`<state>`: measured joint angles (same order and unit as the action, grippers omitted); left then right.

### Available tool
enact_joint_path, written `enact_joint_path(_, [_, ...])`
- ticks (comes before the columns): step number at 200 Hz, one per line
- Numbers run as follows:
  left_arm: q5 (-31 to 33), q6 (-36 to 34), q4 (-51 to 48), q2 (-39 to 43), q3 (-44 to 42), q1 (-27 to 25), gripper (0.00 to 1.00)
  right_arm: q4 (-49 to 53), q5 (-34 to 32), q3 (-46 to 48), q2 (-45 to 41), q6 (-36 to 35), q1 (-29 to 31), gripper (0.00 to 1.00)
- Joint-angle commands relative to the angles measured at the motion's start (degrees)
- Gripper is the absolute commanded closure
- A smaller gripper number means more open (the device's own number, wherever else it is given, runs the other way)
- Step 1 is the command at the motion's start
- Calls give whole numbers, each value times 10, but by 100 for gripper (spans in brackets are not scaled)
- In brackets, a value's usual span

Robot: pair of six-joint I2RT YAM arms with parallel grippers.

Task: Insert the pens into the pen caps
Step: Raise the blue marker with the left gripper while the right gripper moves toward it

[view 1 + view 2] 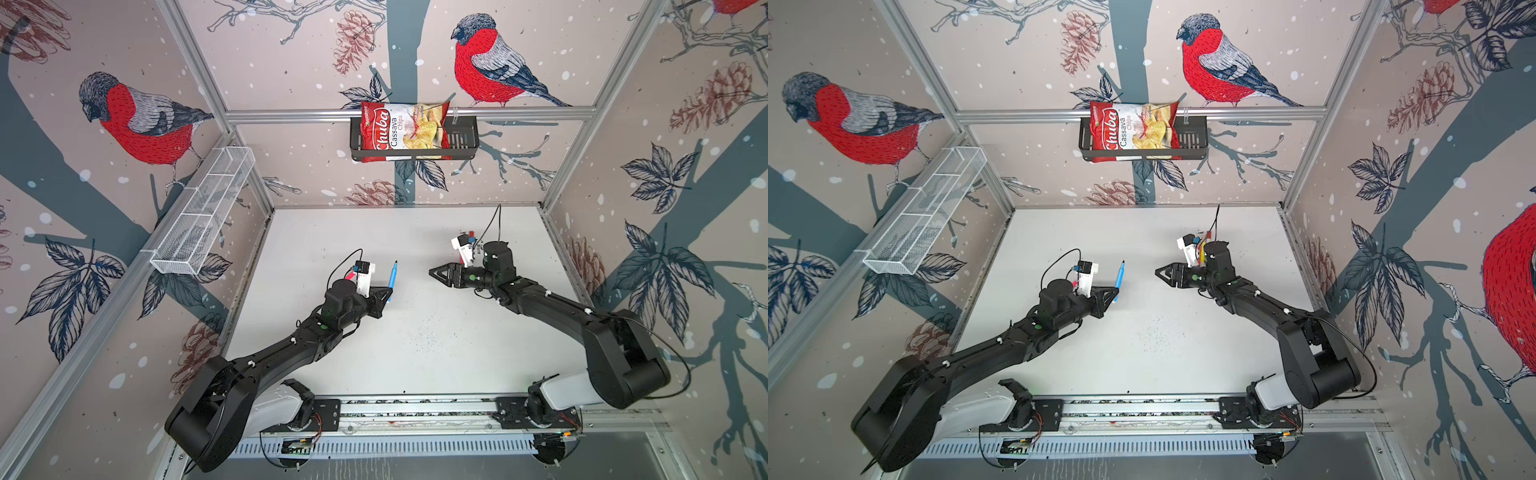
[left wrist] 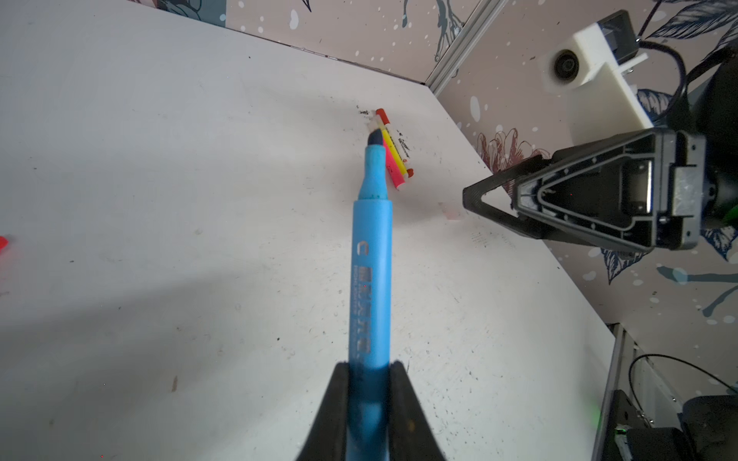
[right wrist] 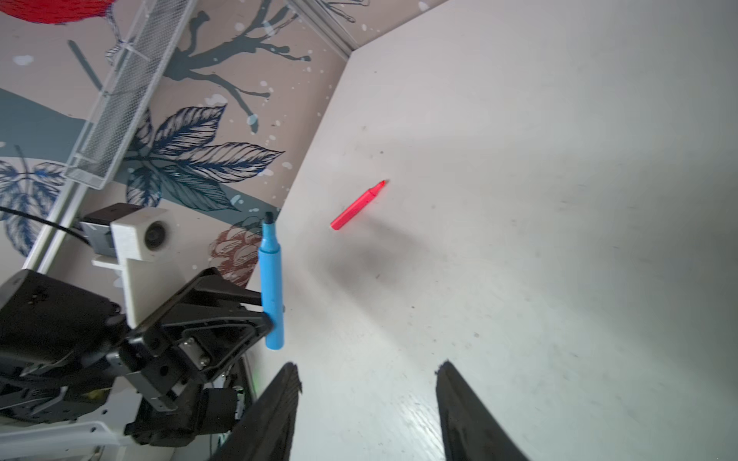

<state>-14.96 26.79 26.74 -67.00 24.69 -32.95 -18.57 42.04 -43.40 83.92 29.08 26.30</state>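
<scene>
Blue pen (image 2: pixel 369 279) is clamped near its rear end between the closed jaws of the left gripper (image 2: pixel 369 367), with its dark uncapped tip pointed away. Print runs along the barrel, but only a large "C" can be read. The right gripper (image 3: pixel 368 364) is held with jaws apart and nothing between them. A red pen (image 3: pixel 358 205) is seen uncapped on the table (image 1: pixel 415 353). A yellow pen (image 2: pixel 394 153) and a pink pen (image 2: pixel 396 179) lie touching each other. "Chuba Cassava Chips" is printed on a bag (image 1: pixel 405 129) in a black basket (image 1: pixel 461 141) on the back wall.
</scene>
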Motion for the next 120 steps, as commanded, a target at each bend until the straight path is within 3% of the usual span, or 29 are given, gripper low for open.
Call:
enact_joint_path(1, [-6,9,47,5,-2,-8,86,-80,35,-10,14,35,28,42])
enact_joint_path(79, [5,18,66,0,1,-39,86,-106,24,-61,69,53,99,43])
enact_joint_path(120, [4,18,72,-9,6,-48,86,-107,19,-71,84,55,116,51])
